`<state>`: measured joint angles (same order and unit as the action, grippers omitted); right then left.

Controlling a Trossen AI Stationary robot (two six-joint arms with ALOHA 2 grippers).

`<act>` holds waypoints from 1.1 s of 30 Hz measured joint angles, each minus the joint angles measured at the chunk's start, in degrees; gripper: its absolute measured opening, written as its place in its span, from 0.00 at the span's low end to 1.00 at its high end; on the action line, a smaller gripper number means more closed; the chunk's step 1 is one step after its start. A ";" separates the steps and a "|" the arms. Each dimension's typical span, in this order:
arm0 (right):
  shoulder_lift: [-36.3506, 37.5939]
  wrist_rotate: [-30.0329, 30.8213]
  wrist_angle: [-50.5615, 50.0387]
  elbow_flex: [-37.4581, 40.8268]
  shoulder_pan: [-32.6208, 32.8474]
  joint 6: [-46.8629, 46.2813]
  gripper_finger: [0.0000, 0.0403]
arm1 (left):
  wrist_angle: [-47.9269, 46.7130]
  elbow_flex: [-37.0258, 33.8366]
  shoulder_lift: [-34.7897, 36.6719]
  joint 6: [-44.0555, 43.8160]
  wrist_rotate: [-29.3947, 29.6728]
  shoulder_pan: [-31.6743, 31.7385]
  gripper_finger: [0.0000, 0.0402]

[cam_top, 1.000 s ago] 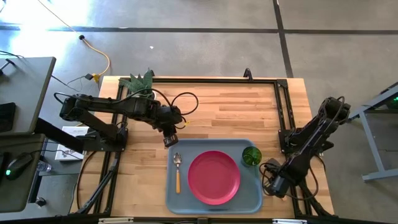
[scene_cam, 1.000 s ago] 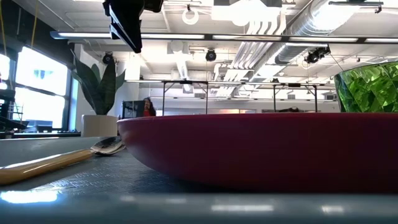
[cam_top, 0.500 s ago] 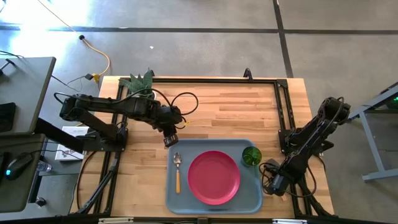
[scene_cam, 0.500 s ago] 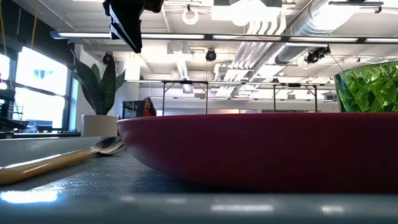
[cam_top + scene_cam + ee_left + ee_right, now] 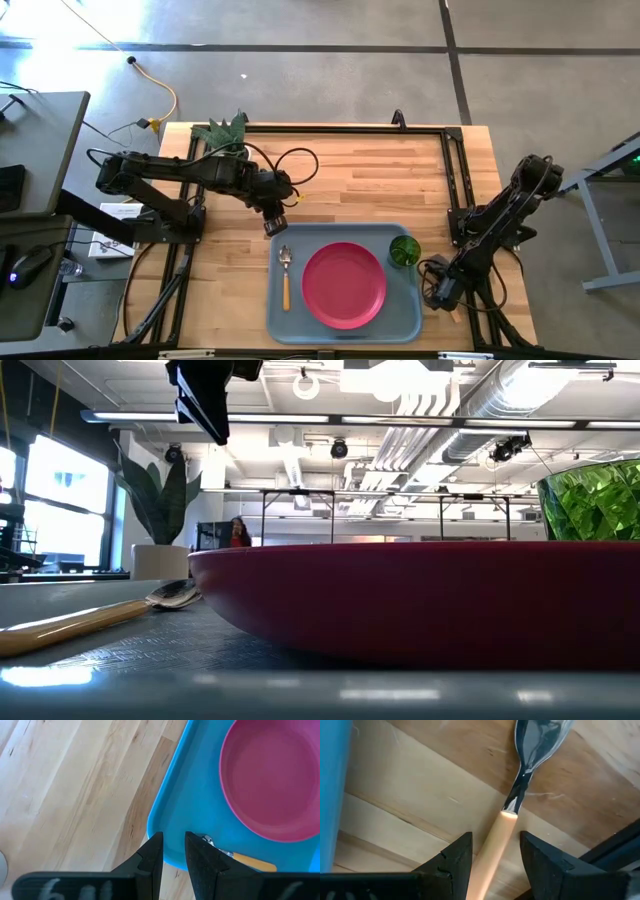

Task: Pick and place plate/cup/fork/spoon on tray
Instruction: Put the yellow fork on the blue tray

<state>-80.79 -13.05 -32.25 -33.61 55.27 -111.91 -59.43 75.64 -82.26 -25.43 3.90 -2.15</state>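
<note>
Spoon [image 5: 527, 750] lies on the surface by the tray [image 5: 410, 322]; right gripper [image 5: 492, 862] fingers wide astride its handle; left gripper [image 5: 173, 851] narrow, empty.

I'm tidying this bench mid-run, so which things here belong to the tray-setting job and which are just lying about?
Job: tray, with plate, cup and fork on it; spoon on the table, straddled by the open right gripper.
Lying about: potted plant, yellow cable, computer mouse.
</note>
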 joint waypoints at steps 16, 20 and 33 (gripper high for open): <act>-0.11 -2.06 0.31 0.13 -0.02 -1.70 0.06 | 1.02 0.00 0.00 0.04 0.00 0.00 0.17; -0.23 -2.13 -0.58 -0.67 -0.02 -1.70 0.04 | 1.02 -0.01 0.00 0.04 0.00 0.00 0.17; -0.33 -0.71 -6.64 -8.52 1.49 -10.54 0.05 | 2.16 0.00 0.00 0.09 0.00 0.00 0.17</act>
<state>-81.12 -13.76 -38.89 -42.13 56.75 -122.45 -57.27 75.64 -82.26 -25.34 3.90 -2.15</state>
